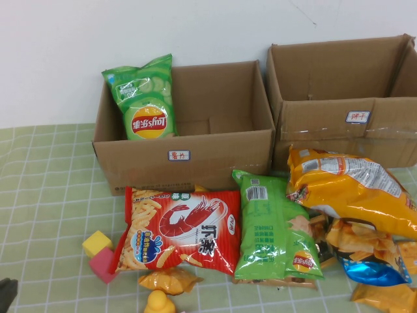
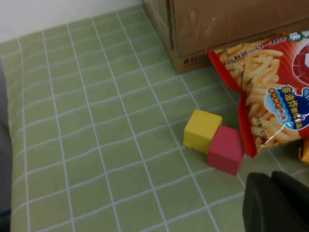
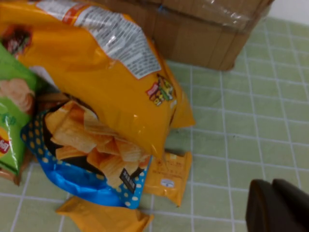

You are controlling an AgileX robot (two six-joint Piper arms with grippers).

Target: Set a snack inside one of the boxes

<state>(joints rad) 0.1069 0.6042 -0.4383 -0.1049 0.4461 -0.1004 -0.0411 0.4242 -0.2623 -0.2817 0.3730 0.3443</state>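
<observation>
The snack (image 1: 352, 189), a large puffy yellow-orange chip bag with a white printed panel, lies at the right of the table, partly over a blue-and-orange bag; the right wrist view shows the snack (image 3: 106, 72) too. The box (image 1: 215, 153), brown cardboard with a small white label, stands open at the back centre. My left gripper (image 2: 273, 178) is shut and empty, well above the cloth near two cubes, at the table's front left corner (image 1: 5, 292). My right gripper (image 3: 272, 183) is shut and empty over bare cloth, apart from the snack, and is out of the high view.
A green chip bag (image 1: 144, 98) leans in the box's left corner. A larger taped box (image 1: 339, 124) stands at the back right. In front lie a red shrimp-chip bag (image 1: 182, 228), another green bag (image 1: 270, 225), the blue-and-orange bag (image 1: 365, 254), small orange packets (image 1: 171, 280), and yellow (image 1: 96, 242) and pink (image 1: 104, 264) cubes.
</observation>
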